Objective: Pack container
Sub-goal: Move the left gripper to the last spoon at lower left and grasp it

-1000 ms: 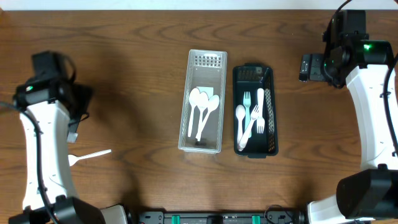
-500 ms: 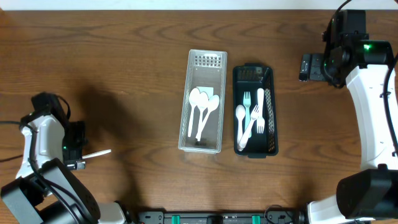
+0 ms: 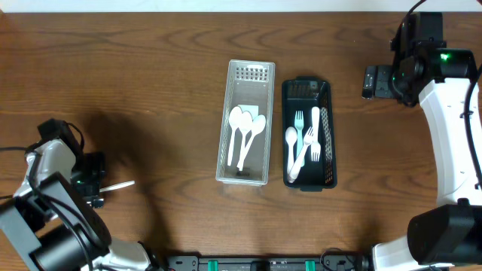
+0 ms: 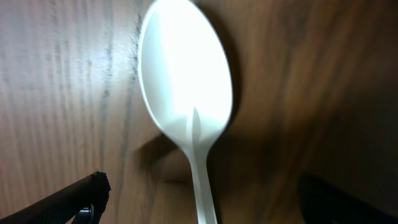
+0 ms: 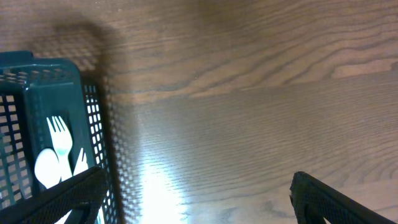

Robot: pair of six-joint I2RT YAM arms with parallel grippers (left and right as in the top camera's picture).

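A loose white plastic spoon (image 4: 186, 81) lies on the wooden table at the front left; in the overhead view only its handle (image 3: 120, 184) shows. My left gripper (image 3: 98, 190) is low over it and open, with a finger on each side of the handle (image 4: 208, 208), not closed on it. A clear bin (image 3: 248, 75) at the table's middle holds three white spoons (image 3: 245, 128). A dark teal mesh basket (image 3: 305, 84) beside it holds white forks and a spoon (image 3: 305, 143). My right gripper (image 3: 369, 81) is open and empty (image 5: 193, 199), right of the basket (image 5: 93, 124).
The bin and basket stand side by side, touching or nearly so. Bare wood lies between the loose spoon and the bin. The table's far edge runs along the top of the overhead view.
My left arm has swung toward the table's front and come down over the loose spoon, covering its bowl in the overhead view. The right arm, bin and basket have not moved.
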